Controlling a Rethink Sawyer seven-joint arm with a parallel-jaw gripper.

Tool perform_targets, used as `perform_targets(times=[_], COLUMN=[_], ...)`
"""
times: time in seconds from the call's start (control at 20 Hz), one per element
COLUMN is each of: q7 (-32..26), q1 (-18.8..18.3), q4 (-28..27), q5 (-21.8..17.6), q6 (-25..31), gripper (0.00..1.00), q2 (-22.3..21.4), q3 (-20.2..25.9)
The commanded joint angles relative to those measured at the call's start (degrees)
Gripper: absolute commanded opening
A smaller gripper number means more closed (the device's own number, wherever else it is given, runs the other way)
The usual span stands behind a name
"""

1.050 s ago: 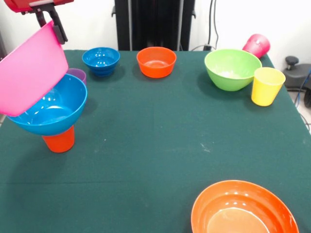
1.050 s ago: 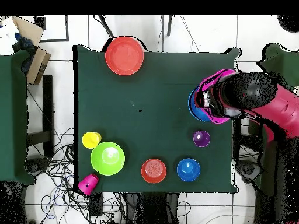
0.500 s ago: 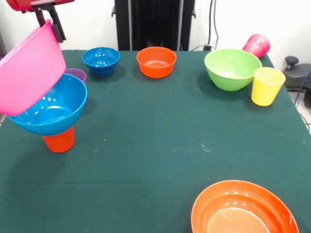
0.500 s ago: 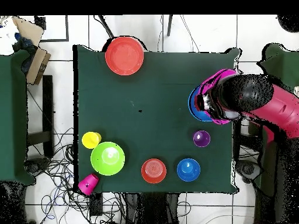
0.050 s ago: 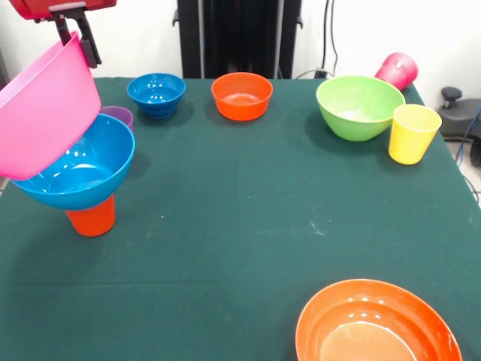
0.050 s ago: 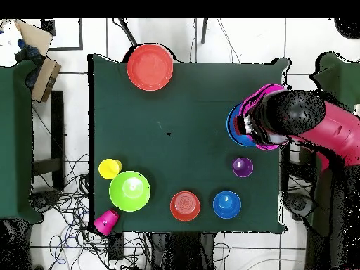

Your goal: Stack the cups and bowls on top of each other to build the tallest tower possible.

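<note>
Overhead, claw (image 5: 84, 45) on tilted pink bowl (image 5: 45, 113).

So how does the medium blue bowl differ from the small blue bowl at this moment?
The medium blue bowl is clearly wider and shallower-looking than the small blue bowl. The medium one is perched off the cloth on an upright orange cup; the small one sits directly on the table. The medium one leans and has the tilted pink bowl at its rim; the small one stands level and alone. Both are glossy, blue and open upward.
</note>
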Motion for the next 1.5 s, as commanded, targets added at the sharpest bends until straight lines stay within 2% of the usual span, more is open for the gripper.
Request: perform_targets(times=[0.05,1.5], q7=[-6.72,-6.93], q1=[-0.06,1.35], q4=[4.61,5.25], q5=[-4.34,-6.31], q6=[-4.6,-4.37], gripper=[0.0,0.0], q2=[-0.24,-1.77], q3=[5.1,4.86])
